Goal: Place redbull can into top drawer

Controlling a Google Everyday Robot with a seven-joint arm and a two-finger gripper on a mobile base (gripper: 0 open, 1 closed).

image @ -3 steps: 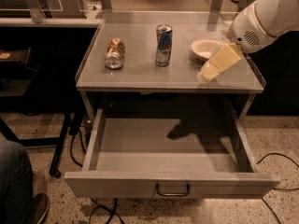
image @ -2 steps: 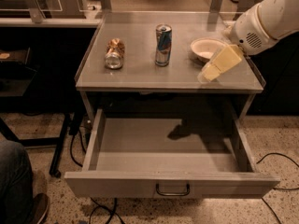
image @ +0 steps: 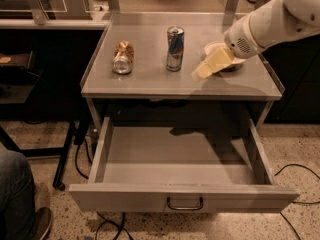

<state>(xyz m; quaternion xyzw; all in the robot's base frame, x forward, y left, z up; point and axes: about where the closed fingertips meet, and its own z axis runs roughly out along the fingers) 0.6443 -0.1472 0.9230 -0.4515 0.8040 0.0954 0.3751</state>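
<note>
My gripper [image: 211,65] hangs over the right part of the table [image: 150,86], in the upper right of the frame, pointing down and to the left. It has hold of nothing, and I cannot tell how far open it is. The tall can [image: 175,48] stands upright near the middle of the table top, just left of my gripper tip, with a narrow gap of bare table between them. Further to the left a brown can [image: 122,57] lies on its side, well apart from the tall one, near the left rim of the table. A small white dish [image: 214,47] sits behind my gripper and is partly hidden by it. The table top has low raised rims on its left and right sides, and its front edge runs straight across the middle of the frame. Below that edge the drawer [image: 125,198] is pulled far out toward the bottom of the frame. Its grey floor is open from above between the two side walls, and the front panel with the dark handle [image: 185,203] is lowest in the frame. The shadow of my arm [image: 270,19] falls on the drawer floor. A person's leg [image: 15,189] shows in the lower left corner, beside the drawer but apart from it. Compared with one second ago, my gripper has moved to the left, from in front of the dish toward the tall can. Both cans and the drawer are where they were.
</note>
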